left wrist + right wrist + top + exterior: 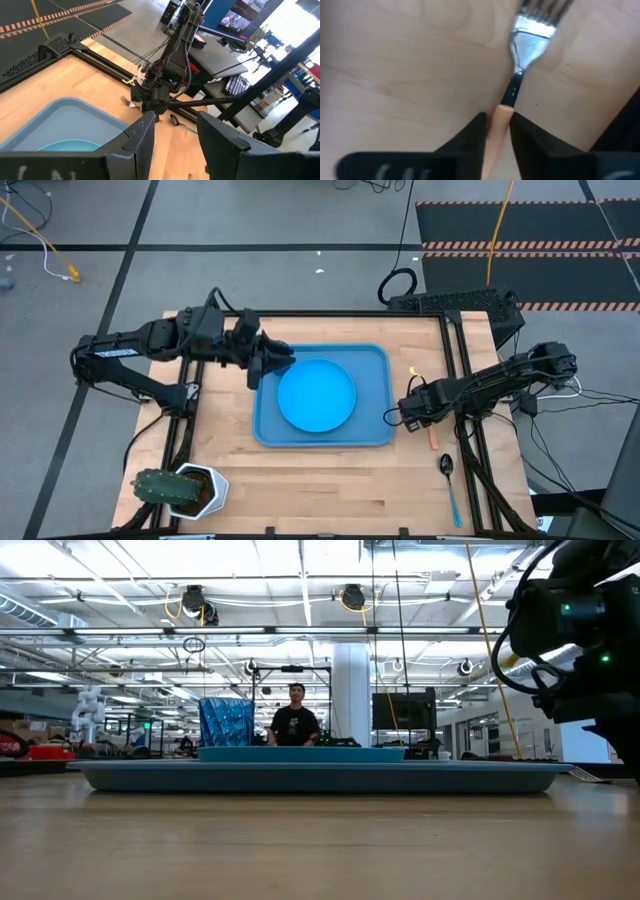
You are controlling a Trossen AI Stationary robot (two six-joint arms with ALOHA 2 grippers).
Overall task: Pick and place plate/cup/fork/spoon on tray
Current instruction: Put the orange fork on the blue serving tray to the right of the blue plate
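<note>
**A:** Start with the big things. Where is the tray (322, 430) from the working gripper?

**B:** The right gripper (496, 125) is down at the table just off the tray's right rim. The plate (316, 395) already lies flat in the middle of the tray, so from that gripper it sits across the rim, well inside. I would judge it was centred to leave bare strips of tray floor on either side for the smaller pieces.

**A:** And the left arm?

**B:** The left gripper (172, 137) hovers over the tray's far-left corner with its jaws partly apart and nothing between them, clear of the plate. It looks parked out of the other arm's way.

**A:** I can't find the cup.

**B:** Nor can I, in any view.

**A:** The cutlery, then?

**B:** The spoon (449, 476) lies on the wood near the table's front edge, bowl towards the right gripper, a short way from it and untouched. The fork (520, 70) is the piece in hand: it lies flat on the table, tines pointing away from the wrist, and the right gripper's fingers (470, 137) have narrowed onto the orange handle, one either side. Gripping the handle near the neck probably keeps it from tipping when lifted.
</note>
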